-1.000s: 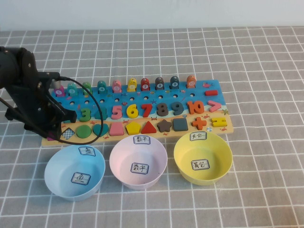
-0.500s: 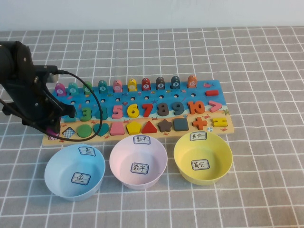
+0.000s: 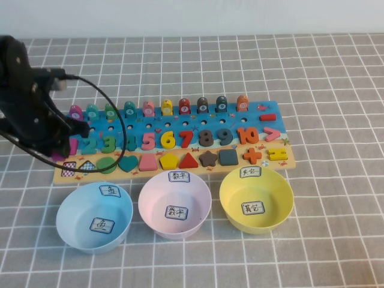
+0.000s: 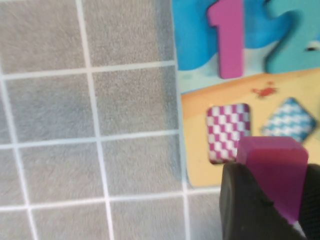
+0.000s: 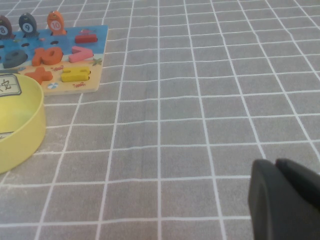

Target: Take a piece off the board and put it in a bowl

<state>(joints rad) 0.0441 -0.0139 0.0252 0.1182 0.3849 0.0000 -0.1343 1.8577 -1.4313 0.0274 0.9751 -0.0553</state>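
My left gripper (image 4: 274, 187) is shut on the piece (image 4: 272, 162), a flat magenta-pink block, and holds it just above the left end of the board (image 4: 200, 165). Right beside it the piece's magenta-checked slot (image 4: 227, 131) lies bare. In the high view the left gripper (image 3: 60, 153) hangs over the board's (image 3: 287, 161) near-left corner, with the bare slot (image 3: 69, 169) below it. The yellow bowl (image 3: 256, 198) stands in front of the board's right end, far from that gripper. My right gripper (image 5: 282, 172) is shut and holds nothing, low over the cloth to the right of the yellow bowl (image 5: 20, 130).
A light blue bowl (image 3: 94, 217) and a pink bowl (image 3: 174, 205) stand in a row left of the yellow one, along the board's front edge. Pegs (image 3: 167, 107) rise along the board's far edge. A black cable (image 3: 114, 114) loops from the left arm over the board.
The left arm has risen and drawn back toward the left with the magenta piece. The checked slot at the board's left end, covered before, now shows.
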